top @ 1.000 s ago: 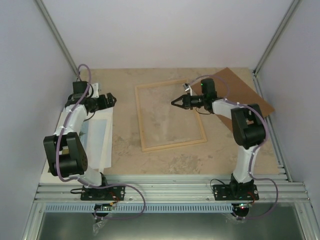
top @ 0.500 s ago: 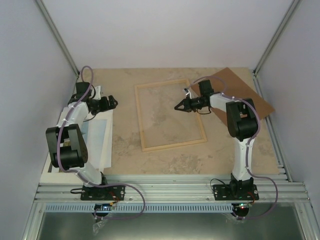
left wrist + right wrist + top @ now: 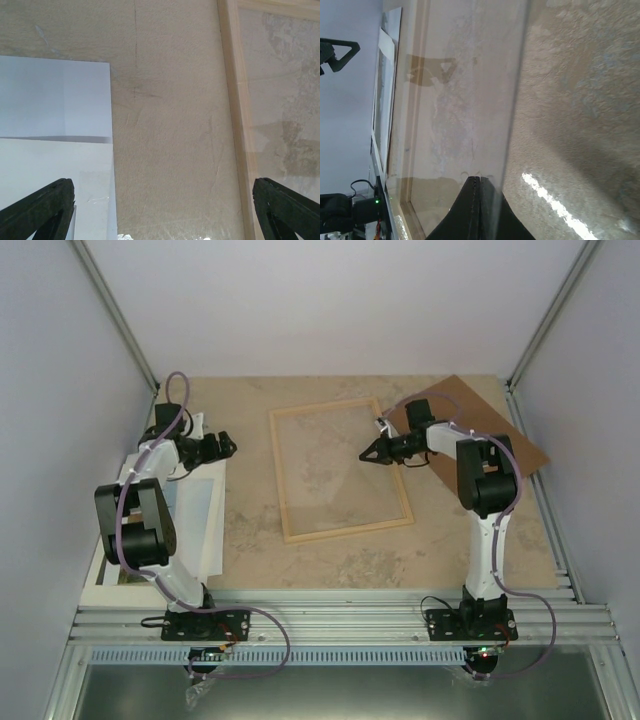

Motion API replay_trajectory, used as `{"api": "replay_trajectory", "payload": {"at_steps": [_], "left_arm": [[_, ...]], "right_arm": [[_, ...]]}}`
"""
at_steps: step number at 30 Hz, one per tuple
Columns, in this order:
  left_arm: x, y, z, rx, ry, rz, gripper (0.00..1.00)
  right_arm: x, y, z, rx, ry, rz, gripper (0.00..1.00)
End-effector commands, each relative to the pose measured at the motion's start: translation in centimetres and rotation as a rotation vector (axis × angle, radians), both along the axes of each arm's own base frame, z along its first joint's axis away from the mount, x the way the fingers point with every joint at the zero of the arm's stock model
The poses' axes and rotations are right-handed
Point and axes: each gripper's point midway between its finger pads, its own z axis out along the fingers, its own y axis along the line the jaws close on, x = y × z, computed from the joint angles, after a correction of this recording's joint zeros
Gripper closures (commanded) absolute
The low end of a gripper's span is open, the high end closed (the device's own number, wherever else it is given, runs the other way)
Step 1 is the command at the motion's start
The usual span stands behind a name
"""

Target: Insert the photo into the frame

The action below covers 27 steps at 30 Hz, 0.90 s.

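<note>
No writing, label, brand, number or sign can be read in any of the three views. The black base plates of the two arms (image 3: 195,623) at the near edge of the table are too small in the top view to tell whether they carry any marking.
</note>
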Motion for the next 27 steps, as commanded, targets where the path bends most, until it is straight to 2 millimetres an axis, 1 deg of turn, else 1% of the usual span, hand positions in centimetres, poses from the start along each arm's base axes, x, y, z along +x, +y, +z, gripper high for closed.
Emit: {"api": "replay_trajectory", "payload": {"at_steps": [1,16,21,27], "left_arm": [[0.5,0.0,0.2,0.002,-0.006,-0.012,0.01],[0.4,-0.1,-0.2,0.001,0.001,-0.012,0.01],[0.4,-0.1,-0.2,-0.001,0.003,-0.013,0.01],[0.4,-0.1,-0.3,-0.001,0.004,-0.013,0.01]], "right_arm": [[0.8,-0.6,-0.5,-0.036,-0.018,0.004,0.99],[1.4,-1.4,-1.5,-0.087,-0.026,-0.007,1.0],[1.2,-1.8,-2.0,-0.111,-0.019,-0.007,1.0],[1.5,-2.0,-2.4,-0.13,-0.022,-0.011,1.0]]}}
